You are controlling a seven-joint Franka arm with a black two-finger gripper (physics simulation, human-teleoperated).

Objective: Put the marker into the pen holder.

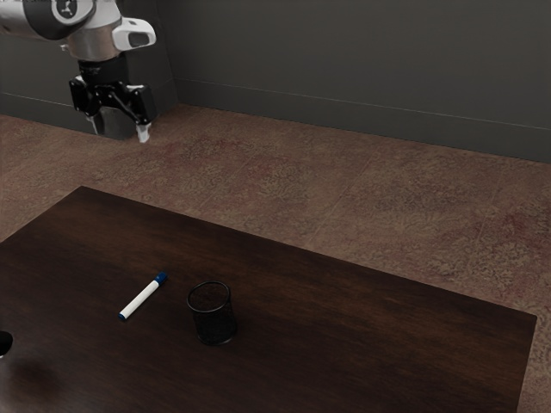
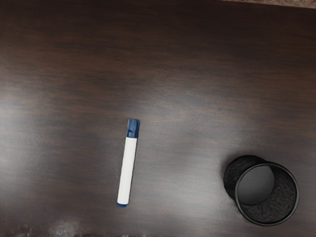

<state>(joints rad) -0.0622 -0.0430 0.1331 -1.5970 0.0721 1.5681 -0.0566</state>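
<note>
As the marker [image 1: 142, 298] lies on its side on the dark worktop [image 1: 344, 318], white barrel [image 2: 127, 170] & blue cap [image 2: 133, 128] exposed, your hand [image 1: 120, 131] hangs above, fingers [image 1: 144, 134] well apart w/ nothing btwn them. In the ext. view, the cap aims approx. 1:30 and the hand stands nr 12 o'clock of the marker; the pen holder [image 1: 214, 325], black mesh & open-topped, sits upright just past 3 o'clock, apart from the marker. Expect a light, stiff piece, prob. hard plastic, hardly fragile, though its smooth, rounded barrel could roll if one finger brushes it first or swivel in a loose pinch. You'd do best to close squarely across the barrel, a finger on each long side, nr the cap rather than dead centre, leaving the far end [image 2: 122, 205] free to go down into the pen holder once you turn the marker upright. Moderate pressure should do; a grip at the very tip of the cap risks droop or pulling it loose. Go easy at the rim [image 2: 297, 194], too: the pen holder looks light & may tip if knocked.
</note>
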